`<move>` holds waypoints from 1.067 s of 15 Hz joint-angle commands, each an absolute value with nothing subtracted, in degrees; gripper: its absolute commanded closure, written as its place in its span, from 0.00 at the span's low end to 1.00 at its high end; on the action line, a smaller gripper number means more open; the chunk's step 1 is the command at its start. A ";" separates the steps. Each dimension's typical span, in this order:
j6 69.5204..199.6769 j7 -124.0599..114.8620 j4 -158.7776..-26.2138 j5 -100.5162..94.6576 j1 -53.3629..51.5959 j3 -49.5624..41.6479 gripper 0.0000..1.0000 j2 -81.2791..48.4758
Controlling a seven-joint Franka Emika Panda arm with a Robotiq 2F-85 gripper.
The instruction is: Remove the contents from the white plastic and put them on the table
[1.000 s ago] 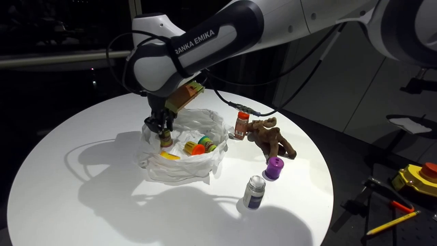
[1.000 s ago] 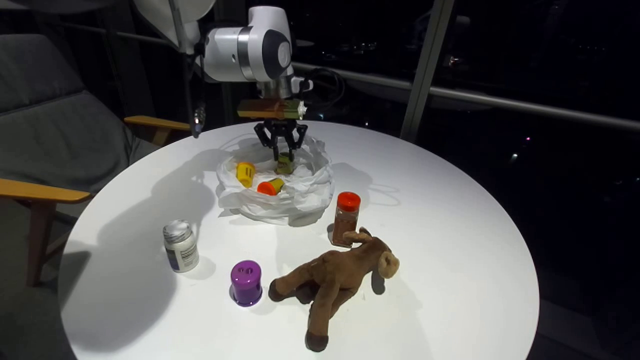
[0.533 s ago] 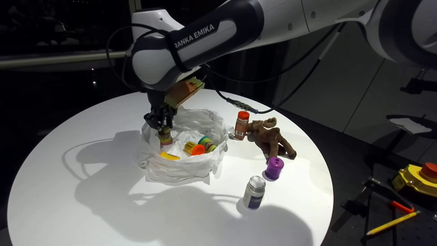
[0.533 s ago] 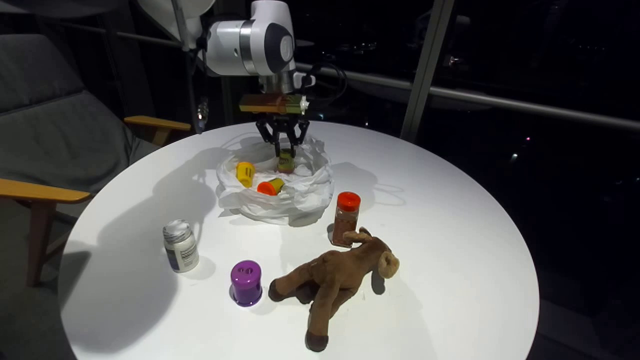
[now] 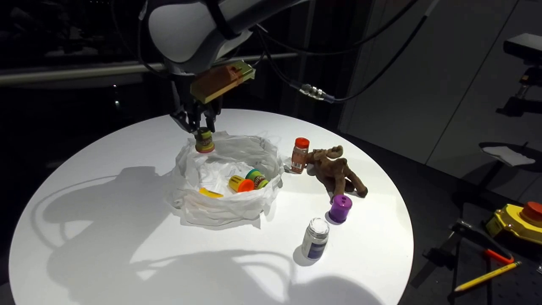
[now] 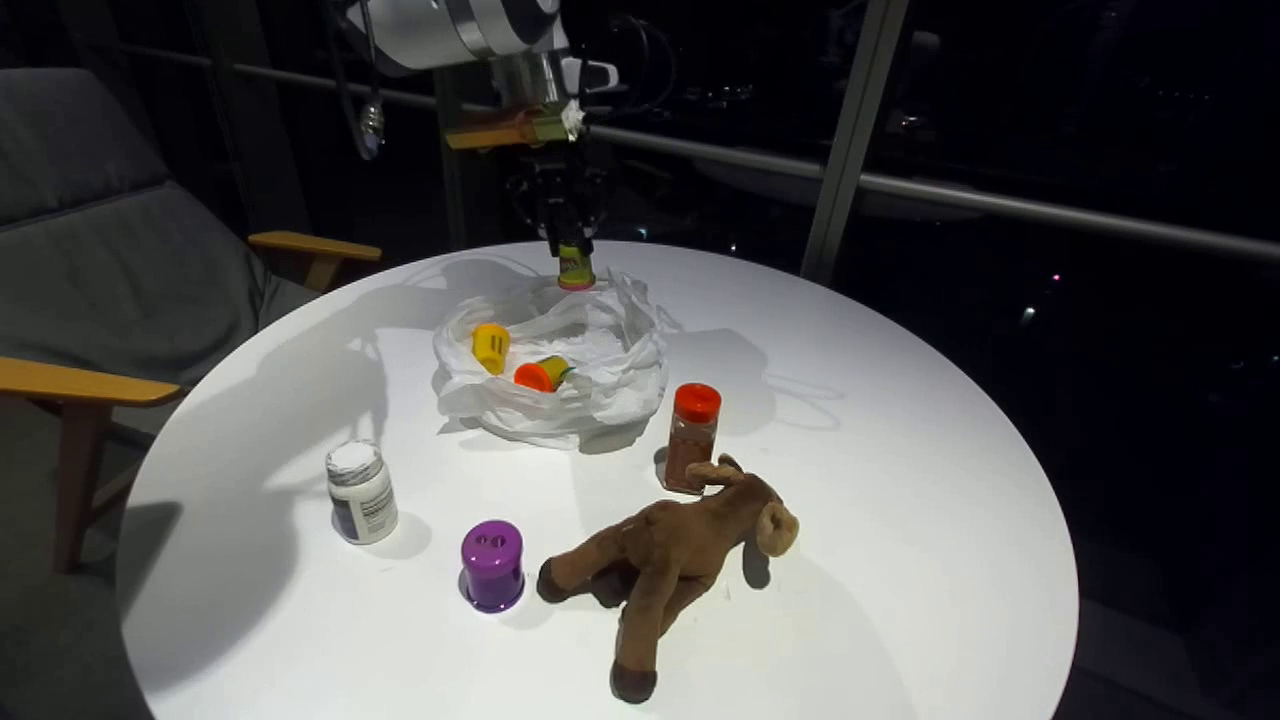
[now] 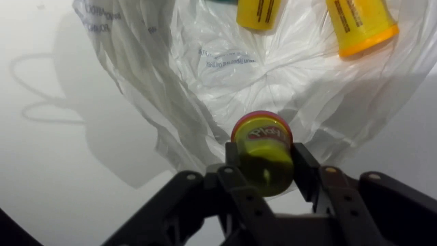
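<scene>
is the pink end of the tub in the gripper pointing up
No, in an exterior view the tub has its pink end at the bottom, with the gripper holding its upper part.

In an exterior view the near wall of the white bag [image 5: 224,210] hides most of the yellow can [image 5: 210,193] inside it, where the orange-lidded can [image 5: 241,184] partly hides the teal-lidded can [image 5: 259,180]. In the wrist view print [image 7: 228,62] on the bag is blurred, and the fingers [image 7: 304,167] hide the sides of the held can [image 7: 264,153] above it. In both exterior views the top edge crops the arm [image 5: 182,29] above the bag; the red-capped jar [image 5: 299,156] beside it has lettering too small to read.
</scene>
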State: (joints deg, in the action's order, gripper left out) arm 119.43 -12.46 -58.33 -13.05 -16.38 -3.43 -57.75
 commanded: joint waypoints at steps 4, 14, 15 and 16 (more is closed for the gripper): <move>118.71 -21.67 -79.98 -16.54 -24.07 -3.53 0.83 -43.34; 124.85 -34.65 -104.40 -27.87 -33.56 0.37 0.83 -28.22; 125.63 -35.43 -104.53 -28.42 -33.24 0.52 0.83 -28.91; 126.63 -36.19 -104.93 -29.05 -33.03 0.59 0.83 -29.18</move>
